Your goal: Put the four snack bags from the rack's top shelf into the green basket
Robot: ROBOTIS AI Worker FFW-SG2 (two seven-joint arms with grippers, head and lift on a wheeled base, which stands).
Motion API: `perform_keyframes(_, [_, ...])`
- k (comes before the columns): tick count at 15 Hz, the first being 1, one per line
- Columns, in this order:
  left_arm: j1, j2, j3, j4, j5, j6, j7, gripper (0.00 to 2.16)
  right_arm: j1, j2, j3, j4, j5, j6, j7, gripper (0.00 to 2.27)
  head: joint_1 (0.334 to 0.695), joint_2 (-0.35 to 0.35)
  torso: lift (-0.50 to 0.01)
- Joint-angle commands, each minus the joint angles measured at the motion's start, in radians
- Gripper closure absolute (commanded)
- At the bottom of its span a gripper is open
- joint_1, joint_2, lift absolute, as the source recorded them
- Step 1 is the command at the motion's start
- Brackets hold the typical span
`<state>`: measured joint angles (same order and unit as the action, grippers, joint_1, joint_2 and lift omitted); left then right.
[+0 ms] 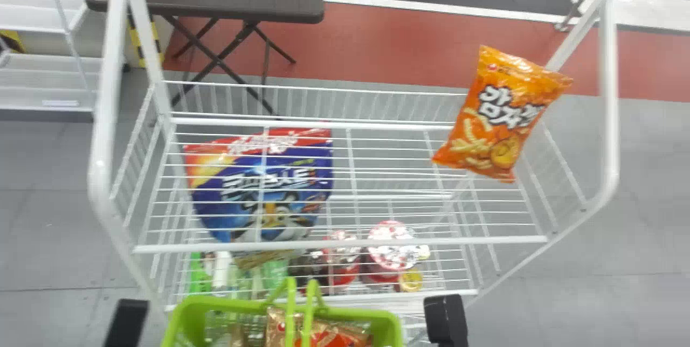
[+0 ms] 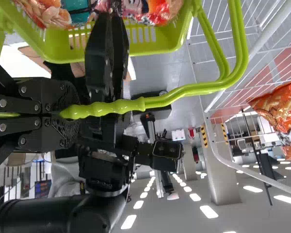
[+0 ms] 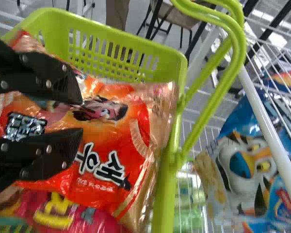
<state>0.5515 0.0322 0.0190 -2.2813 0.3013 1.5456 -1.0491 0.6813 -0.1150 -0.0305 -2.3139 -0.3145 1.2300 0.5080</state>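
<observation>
At the left side, the left gripper is closed around the ridged plastic handle of the green basket. Inside this basket lie crinkled, glossy snack bags. Behind it, below the wire top shelf, is a blue cereal bag. Then the right gripper has its flat fingers well parted, gripping nothing, over the basket's bags. At the right end of the top shelf is one puffed orange snack bag.

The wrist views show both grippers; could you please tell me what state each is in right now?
Left gripper: closed on the handle of the green basket.
Right gripper: open, its fingers apart above snack bags in the basket.
</observation>
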Motion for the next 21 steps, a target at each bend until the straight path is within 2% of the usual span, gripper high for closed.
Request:
perform_keyframes(1, [-0.007, 0.000, -0.007, 0.002, -0.001, 0.000, 0.003, 2.15, 0.009, 0.001, -0.055, -0.051, -0.006, -0.016, 0.009, 0.06, 0.695, -0.298, 0.000])
perform_keyframes(2, [-0.007, 0.000, -0.008, 0.002, -0.001, 0.000, 0.003, 2.15, 0.009, 0.005, -0.069, -0.056, -0.008, -0.080, 0.004, 0.06, 0.695, -0.343, 0.000])
perform_keyframes(4, [-0.005, 0.000, -0.008, 0.002, -0.001, 0.003, 0.003, 2.15, -0.009, 0.017, -0.094, -0.024, 0.008, -0.418, -0.043, 0.05, 0.695, -0.350, 0.000])
perform_keyframes(6, [-0.002, 0.002, -0.013, 0.002, -0.001, 0.003, 0.001, 2.15, -0.085, 0.017, -0.095, 0.061, 0.051, -0.700, -0.129, 0.05, 0.695, -0.350, 0.000])
perform_keyframes(8, [-0.001, 0.002, -0.025, 0.002, -0.004, 0.003, 0.003, 2.15, -0.213, 0.017, -0.103, 0.189, 0.091, -0.826, -0.197, 0.05, 0.695, -0.350, 0.000])
perform_keyframes(10, [-0.001, 0.002, -0.031, 0.005, -0.016, 0.003, 0.003, 2.15, -0.315, 0.017, -0.112, 0.327, 0.138, -1.019, -0.316, 0.05, 0.695, -0.350, 0.000])
perform_keyframes(14, [-0.013, 0.009, -0.031, 0.006, -0.021, 0.015, 0.003, 2.15, -0.428, 0.017, -0.129, 0.459, 0.178, -1.050, -0.542, 0.07, 0.695, -0.350, 0.000])
perform_keyframes(15, [-0.015, 0.011, -0.030, 0.005, -0.021, 0.018, 0.001, 2.15, -0.450, 0.017, -0.129, 0.485, 0.187, -1.050, -0.575, 0.08, 0.695, -0.350, 0.000])
perform_keyframes(18, [-0.019, 0.012, -0.030, 0.003, -0.021, 0.025, 0.001, 2.15, -0.549, 0.017, -0.129, 0.581, 0.222, -0.991, -0.588, 0.09, 0.695, -0.350, 0.000])
perform_keyframes(21, [-0.024, 0.012, -0.027, 0.006, -0.021, 0.026, 0.003, 2.15, -0.629, 0.012, -0.158, 0.646, 0.221, -0.890, -0.560, 0.12, 0.695, -0.350, 0.000])
